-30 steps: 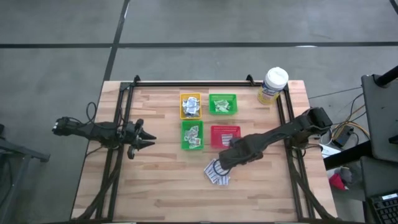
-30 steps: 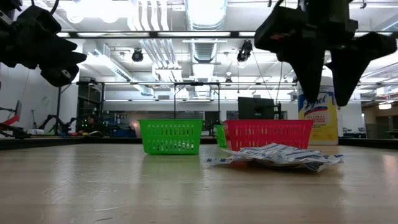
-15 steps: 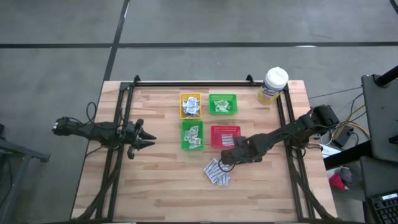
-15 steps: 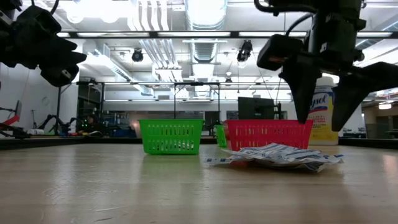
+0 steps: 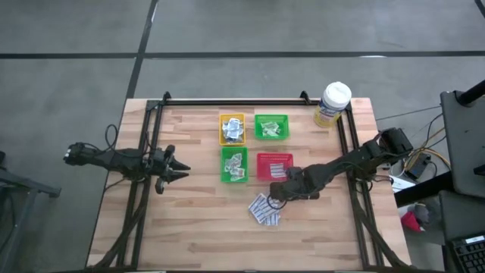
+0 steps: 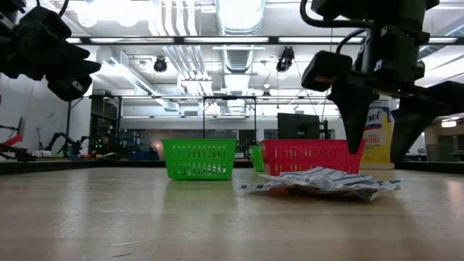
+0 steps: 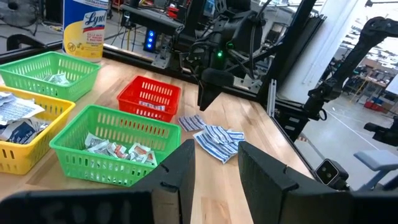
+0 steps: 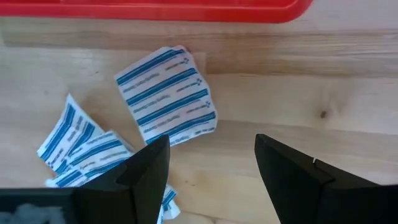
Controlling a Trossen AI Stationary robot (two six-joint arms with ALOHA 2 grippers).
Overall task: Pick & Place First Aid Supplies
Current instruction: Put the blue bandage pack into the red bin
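A small heap of blue-and-white pads [image 5: 265, 210] lies loose on the desk [image 5: 189, 227] just near of the red tray [image 5: 274, 165], while the yellow tray [image 5: 232, 129] and both green trays [image 5: 271, 127] already hold packets, so I judge the sorting well along with this heap left. My right gripper [image 5: 274, 196] hangs over the heap's far edge, fingers spread wide and empty. The left gripper [image 5: 180, 172] waits at the desk's left, fingers partly apart holding nothing, and there is bare wood all round the heap.
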